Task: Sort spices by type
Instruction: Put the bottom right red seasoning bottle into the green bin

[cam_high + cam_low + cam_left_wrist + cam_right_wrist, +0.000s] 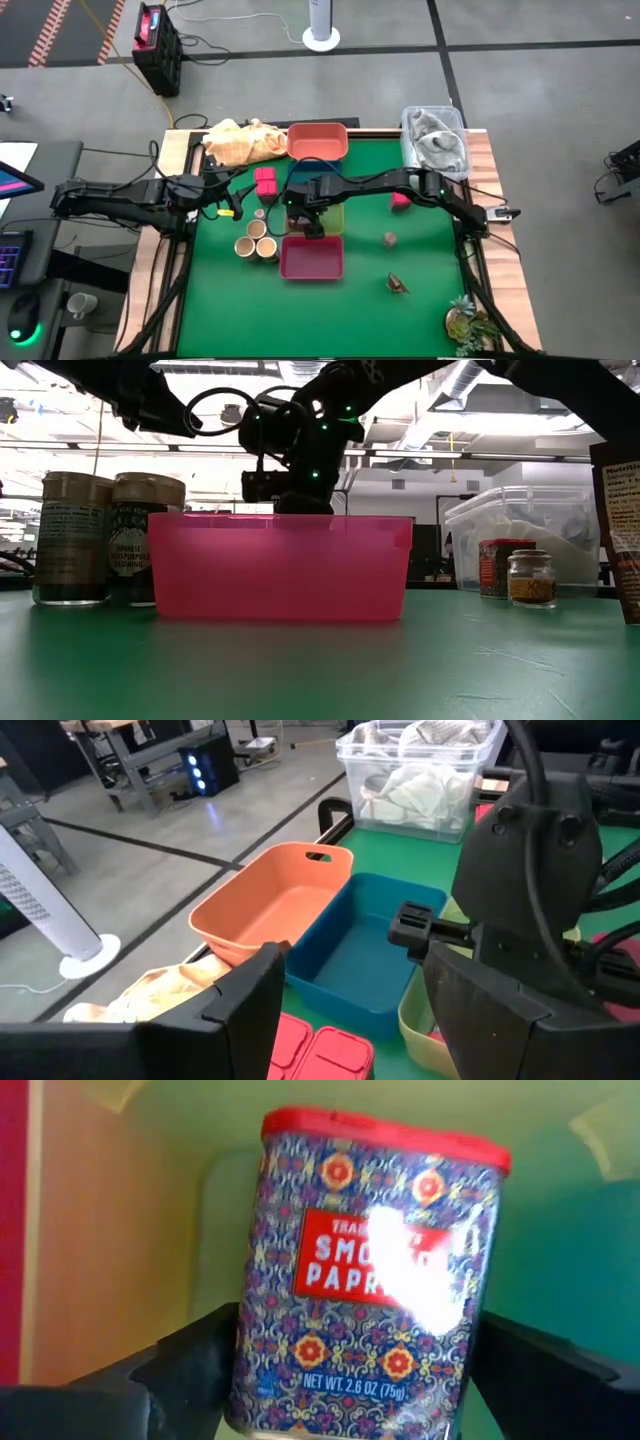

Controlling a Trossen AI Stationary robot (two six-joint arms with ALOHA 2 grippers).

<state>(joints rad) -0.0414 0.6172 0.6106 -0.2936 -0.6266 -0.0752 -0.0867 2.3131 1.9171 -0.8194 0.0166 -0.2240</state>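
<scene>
My right gripper (310, 222) hangs over the yellow-green tray (338, 214) and is shut on a patterned paprika tin (375, 1270) with a red lid. My left gripper (232, 200) is open above two pink tins (265, 182), which show between its fingers (320, 1052). A third pink tin (400, 200) lies right of the arm. Three tan tubs (257, 243) stand in a cluster left of the magenta tray (312, 258). One grey-brown knob (389, 238) and a dark brown piece (398, 284) stand on the mat, with another knob (260, 213) by the tubs. My right gripper pinches the paprika tin between its two fingers by its base end (340, 1390), one finger (190, 1370) on each narrow side. It comes from above, and the red lid (390, 1135) points away from it, down into the yellow-green tray. Whether the tin touches the tray floor, I cannot tell.
An orange tray (318, 140) and a blue tray (350, 955) lie beyond the yellow-green one. A clear bin with cloth (435, 135) sits at the far right corner, a yellow cloth (240, 140) at the far left, and a green sprig (470, 322) at the near right. The right arm crosses the middle.
</scene>
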